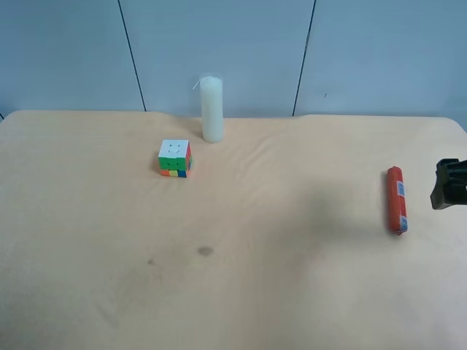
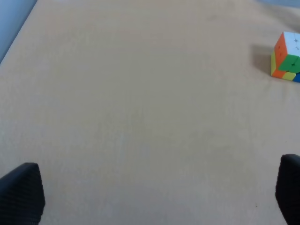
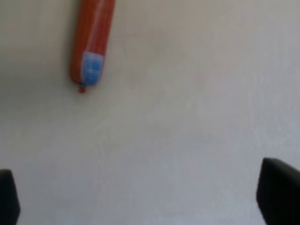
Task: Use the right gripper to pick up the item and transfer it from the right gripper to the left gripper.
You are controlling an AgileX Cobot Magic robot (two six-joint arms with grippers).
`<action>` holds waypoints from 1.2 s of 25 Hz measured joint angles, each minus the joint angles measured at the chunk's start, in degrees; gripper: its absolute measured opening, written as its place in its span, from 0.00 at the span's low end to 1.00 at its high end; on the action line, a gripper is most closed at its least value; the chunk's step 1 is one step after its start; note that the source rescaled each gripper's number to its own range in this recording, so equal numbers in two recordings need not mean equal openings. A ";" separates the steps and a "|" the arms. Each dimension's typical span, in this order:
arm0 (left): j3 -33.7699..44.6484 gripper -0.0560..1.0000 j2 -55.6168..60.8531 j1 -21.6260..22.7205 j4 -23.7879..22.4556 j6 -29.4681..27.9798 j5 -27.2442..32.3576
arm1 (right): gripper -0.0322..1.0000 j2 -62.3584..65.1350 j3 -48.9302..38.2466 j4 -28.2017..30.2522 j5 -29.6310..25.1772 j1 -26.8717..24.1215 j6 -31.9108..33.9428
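Three things stand or lie on the tan surface (image 1: 292, 292): a slim red stick (image 1: 396, 200) with a blue-and-white label (image 1: 400, 189), a multicoloured puzzle cube (image 1: 175, 158) and a white pillar candle (image 1: 211, 109). The cube and candle are both well apart from the stick, off toward the exterior high view's left. The candle stands upright, and the cube sits near its base. Two faint dark stains (image 1: 205, 251) mark the cloth, also well away from the stick.

Only bare surface lies between the stick and the right tool (image 1: 446, 186), which pokes into the exterior high view at its right edge, near the stick and apart from it. In the right wrist view the stick (image 3: 91, 42) lies flat ahead of the right tool (image 3: 143, 201), untouched and nearer one finger's side than the middle. Its labelled end (image 3: 92, 68) is the end closer to the tool. The fingers (image 3: 279, 192) are spread wide and hold nothing. That view is blurred, and the arm looks steeply down onto the surface.

The left tool (image 2: 154, 197) hangs over bare surface (image 2: 140, 93), its fingers (image 2: 21, 194) also set wide apart and empty. The cube (image 2: 287, 57) is ahead of it, toward one finger's side.
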State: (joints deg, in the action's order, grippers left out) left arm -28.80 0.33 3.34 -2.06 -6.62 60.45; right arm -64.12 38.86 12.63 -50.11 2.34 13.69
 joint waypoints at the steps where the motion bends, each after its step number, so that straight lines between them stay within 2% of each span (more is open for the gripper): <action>1: 0.00 1.00 0.00 0.00 0.00 0.00 0.00 | 1.00 -1.09 -0.25 0.16 1.20 -0.60 0.00; 9: 0.00 1.00 0.00 0.00 0.00 0.00 0.00 | 1.00 -4.38 -4.64 0.48 12.10 -6.09 -1.08; 30: 0.00 1.00 0.00 0.00 0.00 0.00 0.00 | 1.00 -23.61 -4.89 0.50 35.94 -9.49 -1.25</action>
State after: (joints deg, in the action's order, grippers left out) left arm -28.80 0.33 3.34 -2.06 -6.62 60.45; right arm -87.72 33.96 13.13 -14.17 -7.15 12.44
